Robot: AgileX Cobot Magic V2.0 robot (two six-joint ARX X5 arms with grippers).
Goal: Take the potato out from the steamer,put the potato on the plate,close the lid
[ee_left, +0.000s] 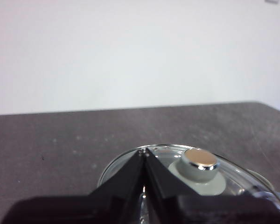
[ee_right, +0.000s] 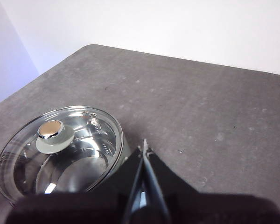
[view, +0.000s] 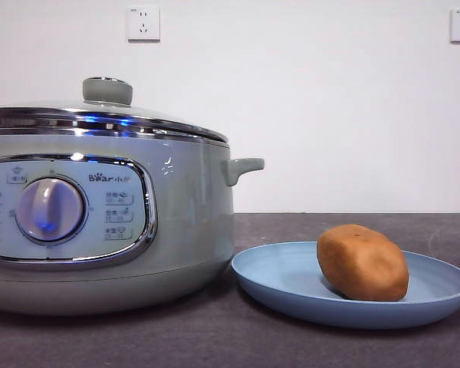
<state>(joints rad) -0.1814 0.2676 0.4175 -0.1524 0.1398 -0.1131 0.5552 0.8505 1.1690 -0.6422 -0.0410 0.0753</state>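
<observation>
Both pairs of jaws are pressed together on nothing: the left gripper (ee_left: pixel 145 150) is drawn back, pointing nearly level, its tips well away from the knob (ee_left: pixel 200 160), and the right gripper (ee_right: pixel 144 143) hangs high over the table (ee_right: pixel 200 102) beside the steamer. The potato (view: pixel 362 262) lies on its side on the plate (view: pixel 291 280), toward the plate's right half, well apart from the steamer (view: pixel 107 215), which stands to the left with its rim almost touching the plate's edge. The lid sits closed on the steamer, so the task looks finished. The potato is oblong, orange-brown and matte, with blunt ends. It would probably feel firm and moderately heavy, its skin giving fair friction, and is best taken across its narrow middle. The lid is domed glass with a chrome rim, so likely fragile and slippery; the pale grey-green knob, chrome-capped, is the only sensible hold. The plate is shallow, light blue and low-rimmed.
</observation>
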